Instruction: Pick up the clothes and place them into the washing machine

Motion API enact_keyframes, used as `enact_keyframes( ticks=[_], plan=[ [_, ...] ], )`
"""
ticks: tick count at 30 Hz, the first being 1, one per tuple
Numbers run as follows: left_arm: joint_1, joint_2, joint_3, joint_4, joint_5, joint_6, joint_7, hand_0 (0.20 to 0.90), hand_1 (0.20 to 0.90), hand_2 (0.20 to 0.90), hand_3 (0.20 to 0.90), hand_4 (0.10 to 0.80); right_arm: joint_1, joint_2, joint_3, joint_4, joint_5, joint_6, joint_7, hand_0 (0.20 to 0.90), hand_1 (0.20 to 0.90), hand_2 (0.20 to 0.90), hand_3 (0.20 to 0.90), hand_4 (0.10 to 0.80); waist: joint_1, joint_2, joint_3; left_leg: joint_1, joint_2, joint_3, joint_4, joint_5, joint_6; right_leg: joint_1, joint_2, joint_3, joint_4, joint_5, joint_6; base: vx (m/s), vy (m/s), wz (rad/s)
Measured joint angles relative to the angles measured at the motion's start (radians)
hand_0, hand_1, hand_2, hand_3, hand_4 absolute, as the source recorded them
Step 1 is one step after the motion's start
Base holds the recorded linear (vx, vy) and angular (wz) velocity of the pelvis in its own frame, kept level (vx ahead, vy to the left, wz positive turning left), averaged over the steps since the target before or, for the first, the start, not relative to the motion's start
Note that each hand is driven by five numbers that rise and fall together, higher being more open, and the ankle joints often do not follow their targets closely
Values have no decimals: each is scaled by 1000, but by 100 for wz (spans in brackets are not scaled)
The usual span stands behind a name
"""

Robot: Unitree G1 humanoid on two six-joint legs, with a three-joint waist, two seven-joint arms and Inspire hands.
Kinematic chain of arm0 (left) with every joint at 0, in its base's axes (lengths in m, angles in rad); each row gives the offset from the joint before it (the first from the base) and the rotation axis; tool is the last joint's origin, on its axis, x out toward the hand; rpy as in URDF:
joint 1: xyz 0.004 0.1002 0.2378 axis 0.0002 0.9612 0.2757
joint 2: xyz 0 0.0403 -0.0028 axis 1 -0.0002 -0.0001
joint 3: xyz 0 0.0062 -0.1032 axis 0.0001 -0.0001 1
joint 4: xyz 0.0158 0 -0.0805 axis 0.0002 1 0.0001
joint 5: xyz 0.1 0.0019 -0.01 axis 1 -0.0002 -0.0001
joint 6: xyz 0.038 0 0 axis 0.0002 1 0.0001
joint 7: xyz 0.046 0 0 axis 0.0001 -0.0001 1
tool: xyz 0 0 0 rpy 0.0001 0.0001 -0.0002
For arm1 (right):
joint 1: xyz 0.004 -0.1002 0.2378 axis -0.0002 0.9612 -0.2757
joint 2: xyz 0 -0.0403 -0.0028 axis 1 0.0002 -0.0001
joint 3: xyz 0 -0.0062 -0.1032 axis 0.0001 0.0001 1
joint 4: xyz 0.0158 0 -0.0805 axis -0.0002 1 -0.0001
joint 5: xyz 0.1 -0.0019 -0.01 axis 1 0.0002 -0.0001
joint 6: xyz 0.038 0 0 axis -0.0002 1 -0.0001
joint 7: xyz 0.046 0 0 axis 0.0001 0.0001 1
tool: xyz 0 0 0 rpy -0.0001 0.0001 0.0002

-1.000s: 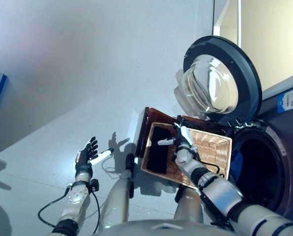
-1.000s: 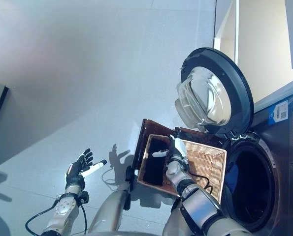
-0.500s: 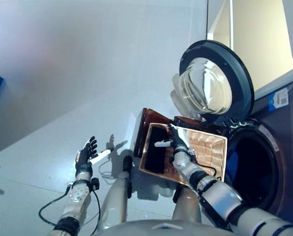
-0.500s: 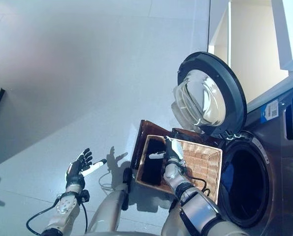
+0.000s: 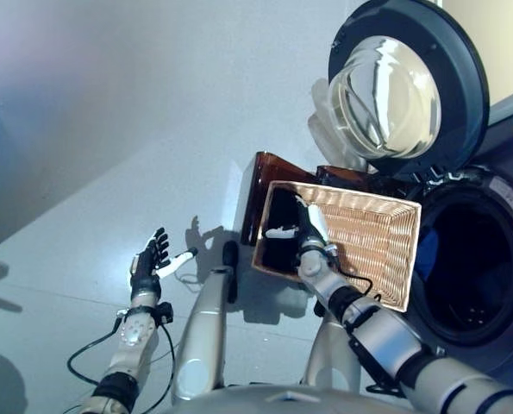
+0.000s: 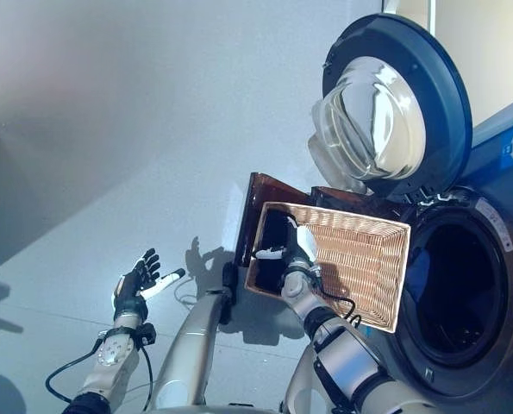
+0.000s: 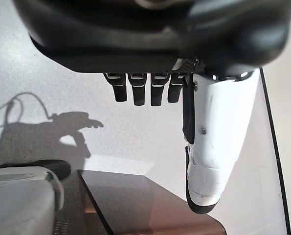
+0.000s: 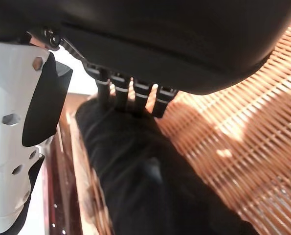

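A black garment (image 5: 278, 240) lies in the left end of a wicker basket (image 5: 385, 250), and in the right wrist view the garment (image 8: 145, 186) fills the space just past the fingers (image 8: 130, 93). My right hand (image 5: 309, 229) hovers over the basket at the garment's edge, open, with its white thumb spread out to the side. It holds nothing. The washing machine's drum (image 5: 476, 272) gapes dark at the right, with its round door (image 5: 407, 86) swung up and open. Out at the lower left my left hand (image 5: 149, 263) is open and empty above the floor.
The basket rests on a dark brown glossy stand (image 5: 260, 185) right in front of the machine. Something blue (image 5: 426, 259) shows inside the drum's left edge. Grey floor (image 5: 109, 129) spreads to the left.
The whole picture has shifted, so the camera moved. My right hand stays over the basket beside the black garment, and the left hand keeps its open pose.
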Motion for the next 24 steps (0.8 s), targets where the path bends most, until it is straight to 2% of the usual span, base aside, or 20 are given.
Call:
enact_keyframes(
  ticks=[5,11,16,21,22,24],
  plan=[
    [8,5,2,-33,0,0,-6,900,900,900,900,800,-32,4,0,24,3,1,-15,900,900,900,900,800,2,0,0,-43,-1,-1,36,-11,11,-32,-2,7,13,0,-1,-3,15,1],
    [13,10,2,-42,1,1,-11,900,900,900,900,800,-90,12,-10,134,21,2,-15,900,900,900,900,800,27,0,0,-46,-5,5,38,-13,10,-40,-6,14,18,-1,-1,-2,5,0],
    [15,20,2,-45,1,2,-25,900,900,900,900,800,-97,12,-10,137,37,3,-16,900,900,900,900,800,26,2,-2,-71,-16,3,54,-15,13,-65,-15,17,50,-18,-1,-12,18,8],
    [17,23,2,-56,2,3,-29,900,900,900,900,800,-98,16,-2,158,37,3,-14,900,900,900,900,800,28,2,-3,-80,-18,2,95,-32,22,-68,-18,27,83,-28,-5,32,0,0],
    [20,24,5,-64,2,4,-29,900,900,900,900,800,-94,20,-2,164,37,3,-12,900,900,900,900,800,28,2,-3,-80,-17,-7,112,-55,22,-66,-22,26,95,-47,-2,-39,11,5],
    [28,25,7,-65,2,4,-30,900,900,900,900,800,-88,31,-2,177,37,6,-10,900,900,900,900,800,28,3,-16,-88,-17,-9,133,-65,23,-75,-25,31,119,-61,7,-45,23,5]
  ],
)
